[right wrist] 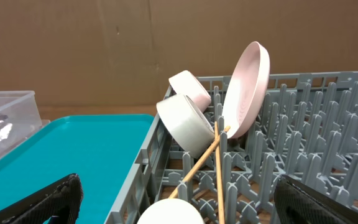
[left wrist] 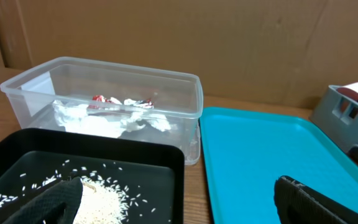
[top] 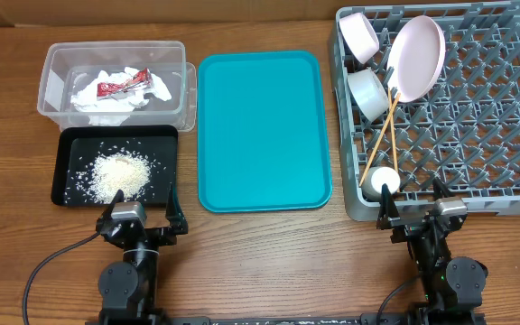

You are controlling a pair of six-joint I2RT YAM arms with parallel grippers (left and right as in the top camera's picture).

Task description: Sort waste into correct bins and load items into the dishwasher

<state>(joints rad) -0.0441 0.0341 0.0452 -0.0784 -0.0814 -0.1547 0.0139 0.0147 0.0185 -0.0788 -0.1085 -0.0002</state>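
The clear tub (top: 61, 61) at the back left holds the red wrapper (top: 123, 86) and crumpled napkins (top: 93, 97); they also show in the left wrist view (left wrist: 114, 101). The black tray (top: 66, 140) in front holds the rice heap (top: 118, 174). The grey dish rack (top: 513, 135) on the right holds the plate (top: 417, 56), two bowls (top: 360, 34) (top: 368, 92), the cup (top: 379, 181) and the chopsticks (top: 385, 135). My left gripper (top: 143, 217) is open and empty in front of the black tray. My right gripper (top: 418, 212) is open and empty at the rack's front edge.
A teal serving tray (top: 262, 131) lies bare between the bins and the rack. Brown cardboard closes off the back of the table. Both arm bases sit at the front edge.
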